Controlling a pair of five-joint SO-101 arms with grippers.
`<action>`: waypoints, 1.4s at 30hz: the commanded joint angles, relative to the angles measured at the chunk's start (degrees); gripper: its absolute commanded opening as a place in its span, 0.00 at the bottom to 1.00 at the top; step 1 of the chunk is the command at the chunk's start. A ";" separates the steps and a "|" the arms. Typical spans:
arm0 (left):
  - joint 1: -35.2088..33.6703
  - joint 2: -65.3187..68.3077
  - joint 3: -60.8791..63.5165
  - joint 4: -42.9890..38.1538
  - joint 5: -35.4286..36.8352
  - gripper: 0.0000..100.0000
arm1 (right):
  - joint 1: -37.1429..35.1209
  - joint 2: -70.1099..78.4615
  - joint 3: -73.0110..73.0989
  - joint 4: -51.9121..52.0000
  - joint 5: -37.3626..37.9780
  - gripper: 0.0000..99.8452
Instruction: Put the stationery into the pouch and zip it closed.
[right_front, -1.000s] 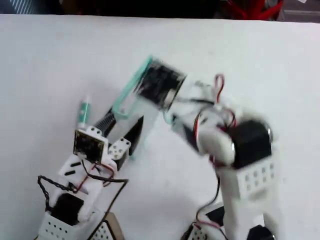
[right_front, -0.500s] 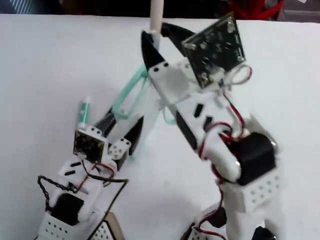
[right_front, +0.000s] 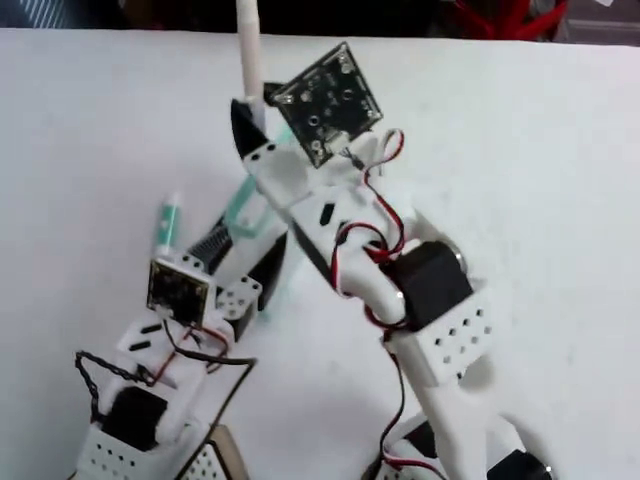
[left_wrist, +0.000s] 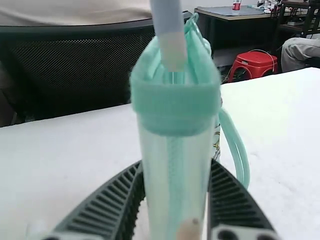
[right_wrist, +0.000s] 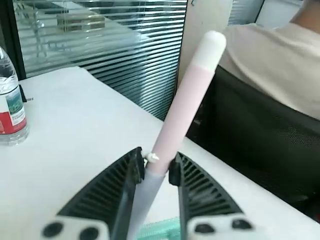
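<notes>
A clear pouch (right_front: 243, 205) with teal edging is held slanted above the white table (right_front: 520, 130). My left gripper (right_front: 242, 252) is shut on its near end, and in the left wrist view the pouch (left_wrist: 175, 110) stands pinched in the left gripper (left_wrist: 175, 200). Above it, my right gripper (right_front: 258, 112) is shut on a pink pen with a white cap (right_front: 247, 40), held upright. The pen (right_wrist: 190, 110) rises from the right gripper (right_wrist: 156, 167). Its lower end (left_wrist: 167, 30) hangs at the pouch's top edge. A green-capped marker (right_front: 168, 225) lies on the table left of the pouch.
A water bottle (right_wrist: 10, 100) stands on the table off to one side in the right wrist view. A black mesh chair (left_wrist: 65, 70) is behind the table's far edge. The table's right half is bare white surface.
The right arm rose from low over the pouch with the pen in its gripper, then swung left. The left arm and the pouch kept still.
</notes>
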 joint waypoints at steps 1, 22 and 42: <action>-0.04 0.48 -0.35 -0.88 0.53 0.19 | -0.22 -0.57 1.76 -1.10 -0.18 0.02; -0.22 0.40 -0.35 -0.97 0.53 0.19 | 0.57 -15.08 8.79 14.73 -0.09 0.30; -0.13 0.40 -0.35 -0.88 0.53 0.19 | 10.86 9.10 -14.95 19.74 -17.76 0.25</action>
